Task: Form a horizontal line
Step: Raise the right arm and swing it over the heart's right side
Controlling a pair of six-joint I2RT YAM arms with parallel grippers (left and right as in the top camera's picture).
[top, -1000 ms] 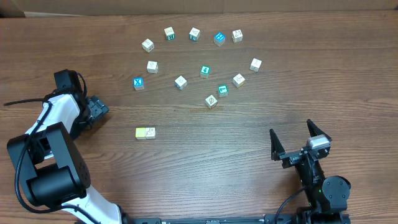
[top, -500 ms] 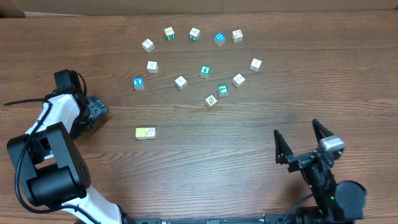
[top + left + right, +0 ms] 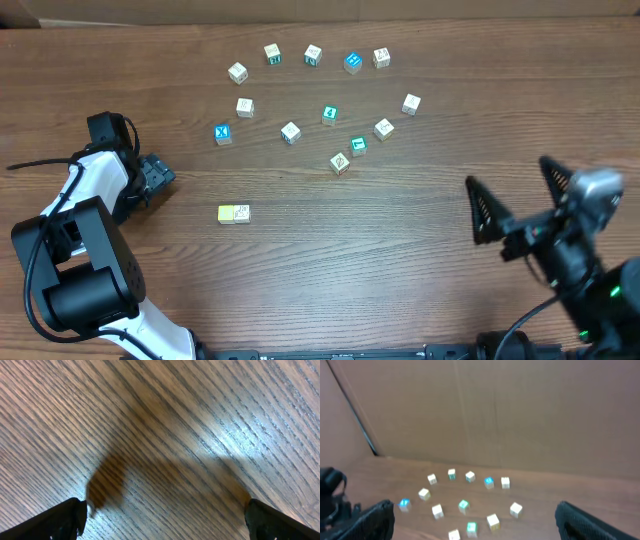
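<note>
A pale yellow cube (image 3: 226, 213) and a white cube with a dark drawing (image 3: 242, 213) lie side by side, touching, in a short row at the left centre. A green cube with a white mark (image 3: 358, 145) and another white cube with a drawing (image 3: 340, 162) lie among the scattered cubes further back. My left gripper (image 3: 160, 176) rests open at the left, above bare wood (image 3: 160, 450). My right gripper (image 3: 517, 192) hangs open and empty, raised above the right side. Its wrist view shows the scattered cubes, blurred, with the green cube (image 3: 471, 527) low in the frame.
Several more cubes are spread in a loose arc at the back, among them blue cubes (image 3: 222, 132) (image 3: 352, 62), a teal one (image 3: 330, 114) and white ones (image 3: 411, 103). A brown cardboard wall (image 3: 510, 410) stands behind the table.
The right arm has lifted and swung to the right, so its open gripper now looks larger and nearer the right edge. The left arm and all cubes have stayed put.
</note>
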